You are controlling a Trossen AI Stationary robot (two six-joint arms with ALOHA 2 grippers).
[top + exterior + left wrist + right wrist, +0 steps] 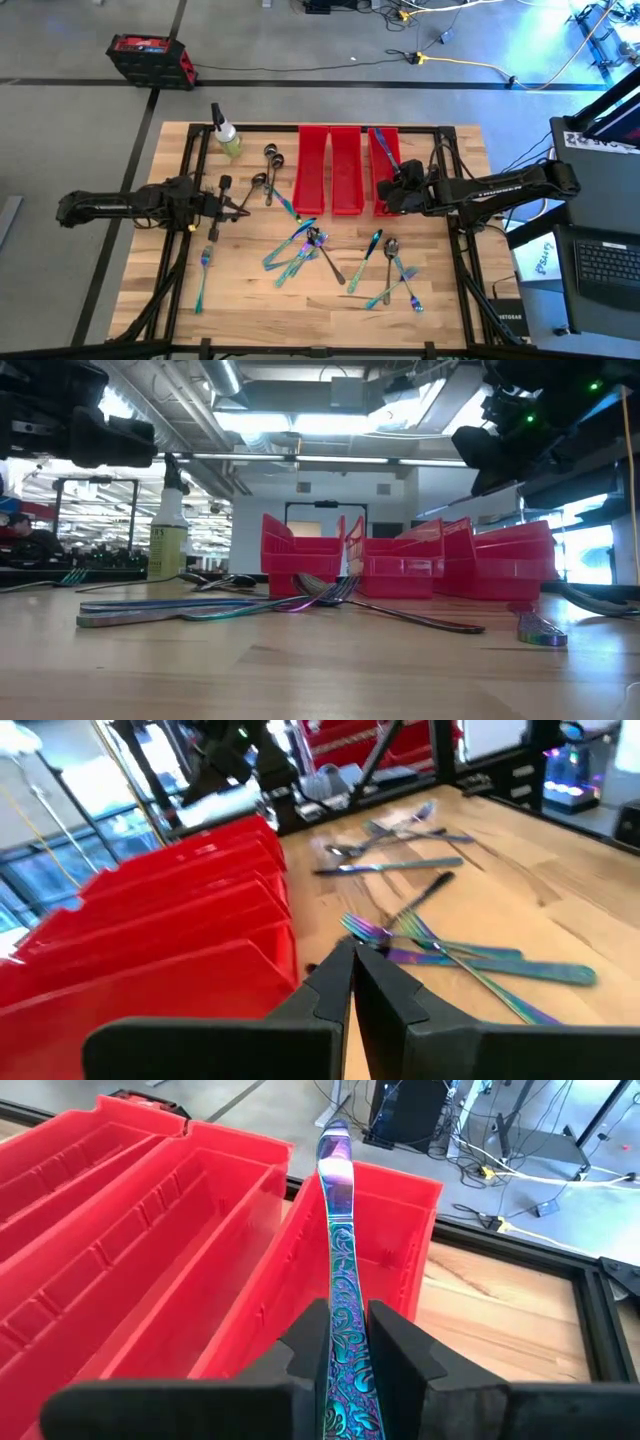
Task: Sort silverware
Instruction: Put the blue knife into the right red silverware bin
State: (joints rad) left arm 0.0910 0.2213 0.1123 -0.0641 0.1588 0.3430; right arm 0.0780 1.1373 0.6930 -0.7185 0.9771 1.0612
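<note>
Right wrist view shows the right tool (345,1350) clamped on the handle of an iridescent blue-purple knife (338,1240), its fingers nearly together on the thin metal. The knife's long axis runs straight out ahead of the tool, at a slant to the length of the red bin (370,1250) beneath it, and its far end hangs above that bin's far wall. The piece looks lined up to be lowered or released into this bin.

From the high view, three long red bins stand side by side at the back middle of the tabletop (240,290). The right tool (397,185) hovers at the near end of the rightmost red bin (382,160), where the held knife (383,148) shows as a blue streak slanting across the bin. The other two bins look empty.

The left tool (238,205) is fully closed and holds nothing. It sits on the left side of the tabletop, near two dark spoons (270,155).

Loose silverware (310,250) lies scattered across the front half of the tabletop, nearer the left arm in one tangled cluster and nearer the right arm in another. Roughly a dozen pieces remain; overlaps prevent an exact count by type. One fork (203,275) lies alone at front left. One spray bottle (226,135) stands at back left.
</note>
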